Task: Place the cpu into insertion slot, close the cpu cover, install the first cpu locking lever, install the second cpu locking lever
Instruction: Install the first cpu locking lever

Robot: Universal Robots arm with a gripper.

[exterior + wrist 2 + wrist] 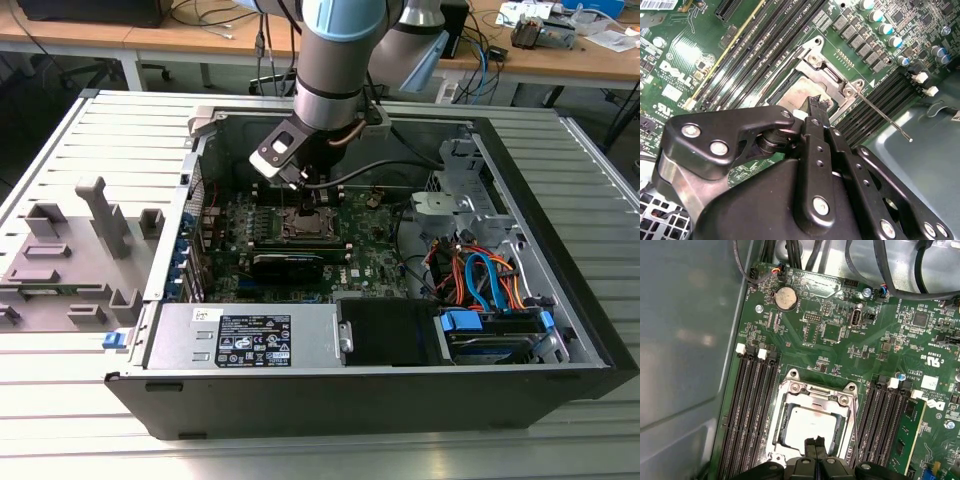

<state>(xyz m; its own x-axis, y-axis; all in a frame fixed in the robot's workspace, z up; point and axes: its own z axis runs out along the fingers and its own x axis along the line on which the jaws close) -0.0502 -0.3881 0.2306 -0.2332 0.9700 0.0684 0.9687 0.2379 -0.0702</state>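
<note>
The cpu (807,424) lies flat in the socket on the green motherboard (835,355), its pale metal top showing through the window of the cpu cover (790,396). The silvery cover frame lies down around it. My gripper (815,444) is shut, fingers pressed together, with its tips at the cpu's edge nearest the camera, empty. In the second wrist view the gripper (816,104) stands over the cpu (796,98), and a thin metal locking lever (885,118) juts out from the socket corner, unlatched. In the exterior view the gripper (304,203) hangs over the socket (306,226).
Black memory slots (751,410) flank the socket on both sides. The case's grey wall (690,340) stands close by. Black cables (890,270) run above the board. A power supply (250,338) and drive bay with orange and blue cables (480,285) fill the case's near side.
</note>
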